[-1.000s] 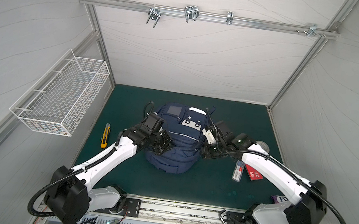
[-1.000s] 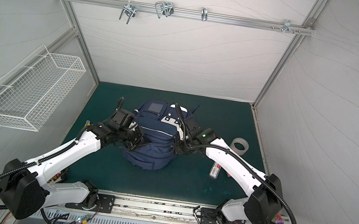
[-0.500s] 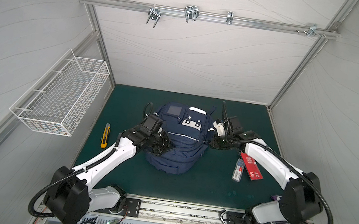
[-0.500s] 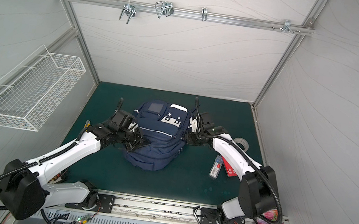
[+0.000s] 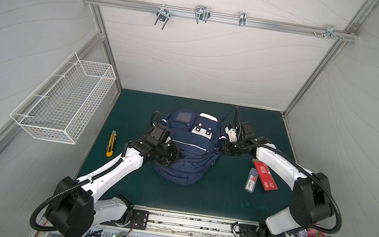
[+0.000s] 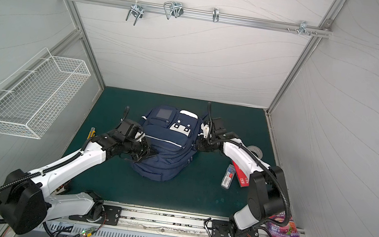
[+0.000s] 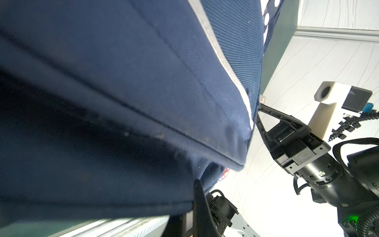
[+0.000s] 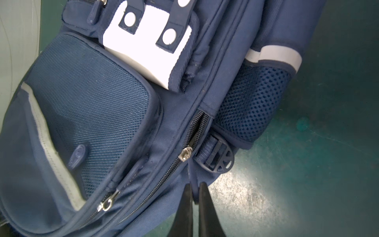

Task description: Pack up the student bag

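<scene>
Lying on the green mat (image 5: 196, 201): the student bag (image 5: 185, 154), front face up, roughly mid-mat between the two arms in both top views.
Bag pockets: front pockets look zipped; the white patch (image 8: 143, 47) with dark dots sits above the mesh-faced pocket (image 8: 92, 92).
Bag zipper: the slider (image 8: 185, 155) stands on the side track by the mesh side pocket (image 8: 252, 102); the teeth are parted on one side of it and meshed on the other.
Bag contents: cannot tell, since no interior shows.
Right gripper (image 8: 194, 185): at the bag's right flank, fingertips pressed together on the pull cord (image 8: 192, 174) that hangs from the slider.
Left gripper (image 5: 177, 159): at the bag's near-left flank, jaws together against the navy fabric; whether a fold is pinched I cannot tell.
Wire basket (image 5: 66, 103): on the side wall, well left of the bag.
Yellow box cutter (image 5: 111, 143): on the mat, left of the bag and apart from it.
Red flat pack (image 5: 265, 176) and clear small case (image 5: 250, 183): side by side, right of the bag.
Tape roll (image 6: 255, 150): right of the bag, partly behind the right arm.
Purple snack pouch (image 6: 285, 230): off the mat on the front rail, far right of the bag.
</scene>
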